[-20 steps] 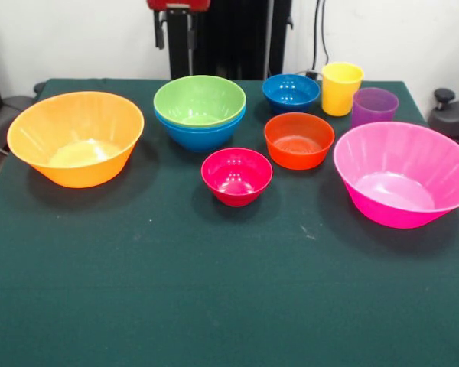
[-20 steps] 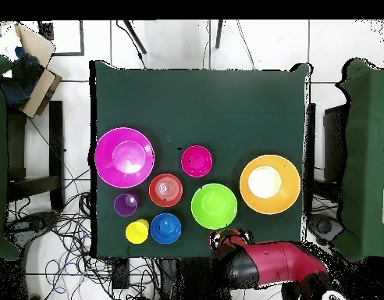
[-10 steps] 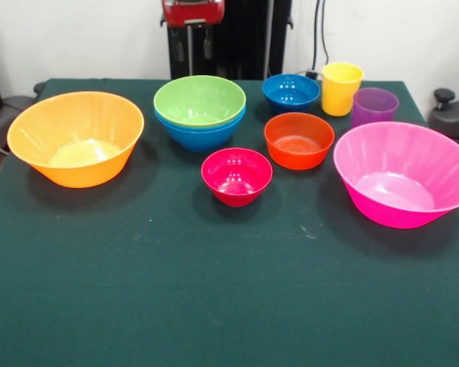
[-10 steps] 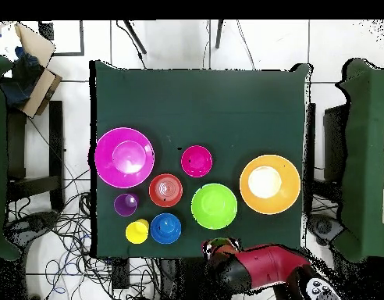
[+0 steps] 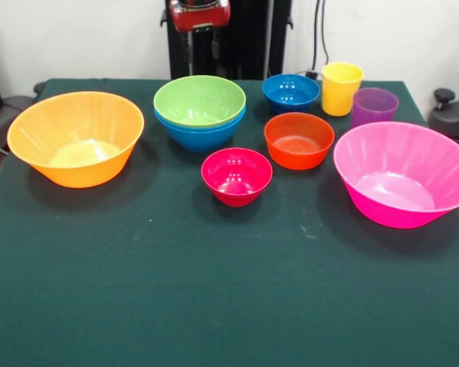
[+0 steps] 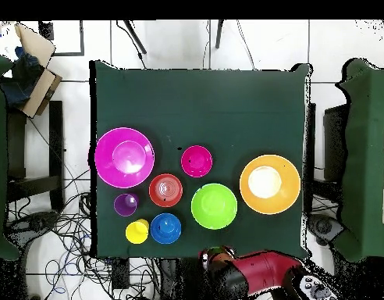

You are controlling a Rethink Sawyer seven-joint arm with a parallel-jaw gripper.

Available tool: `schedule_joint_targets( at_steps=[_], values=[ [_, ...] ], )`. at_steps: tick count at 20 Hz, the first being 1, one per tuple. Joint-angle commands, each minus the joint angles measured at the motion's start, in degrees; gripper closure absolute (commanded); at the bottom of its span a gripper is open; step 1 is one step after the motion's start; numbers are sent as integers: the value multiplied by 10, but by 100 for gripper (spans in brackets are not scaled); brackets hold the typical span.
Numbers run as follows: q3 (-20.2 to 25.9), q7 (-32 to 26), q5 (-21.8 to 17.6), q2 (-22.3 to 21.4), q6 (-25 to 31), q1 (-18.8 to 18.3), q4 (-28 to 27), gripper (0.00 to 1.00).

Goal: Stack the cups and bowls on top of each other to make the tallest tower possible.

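Note:
Bowls and cups stand spread over the green table (image 5: pixel 214 290). A green bowl (image 5: pixel 200 100) (image 6: pixel 214 205) sits nested in a light blue bowl (image 5: pixel 200 136); this is the only stack. Around it stand a large orange bowl (image 5: pixel 76 138) (image 6: pixel 270 183), a crimson bowl (image 5: pixel 236 176) (image 6: pixel 197 161), an orange-red bowl (image 5: pixel 298 140) (image 6: pixel 165 190), a dark blue bowl (image 5: pixel 291 92) (image 6: pixel 165 228) and a large pink bowl (image 5: pixel 404 173) (image 6: pixel 125 157). The yellow cup (image 5: pixel 341 89) (image 6: pixel 137 231) and purple cup (image 5: pixel 373 107) (image 6: pixel 126 205) stand upright. My gripper (image 5: pixel 202 53) (image 6: pixel 217 256) hangs open and empty behind the green bowl, just past the table's edge.
The green cloth covers the whole table (image 6: pixel 203 109). Cables (image 6: pixel 62 234) lie on the floor beside the table, and a cardboard box (image 6: pixel 35 62) stands off one corner. A black knob (image 5: pixel 444 95) shows past the table's right edge in the front view.
The gripper has shifted right and come a little lower in the front view; overhead it has drawn back off the table edge. The bowls and cups have not moved.

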Motion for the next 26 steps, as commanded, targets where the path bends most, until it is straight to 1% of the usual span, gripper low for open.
schedule_joint_targets(
  at_steps=[1, 3, 7, 10, 13, 15, 17, 18, 22, 24, 26],
  values=[
    [-3, 38, -37, 50, -33, 28, -67, 0],
    [-15, 42, -42, 63, -46, 35, -78, 0],
    [-17, 33, -49, 89, -44, 24, -103, 0],
    [-39, 46, -51, 104, -56, 36, -121, 0],
    [-51, 49, -49, 114, -66, 42, -133, 0],
    [-73, 60, -43, 127, -80, 55, -144, 0],
    [-108, 81, -30, 139, -106, 82, -154, 0],
    [-117, 85, -24, 142, -113, 88, -156, 0],
    [-97, 60, -17, 129, -93, 72, -147, 0],
    [-98, 56, -15, 130, -92, 72, -147, 0],
    [-103, 58, -15, 141, -101, 75, -153, 0]
  ],
)
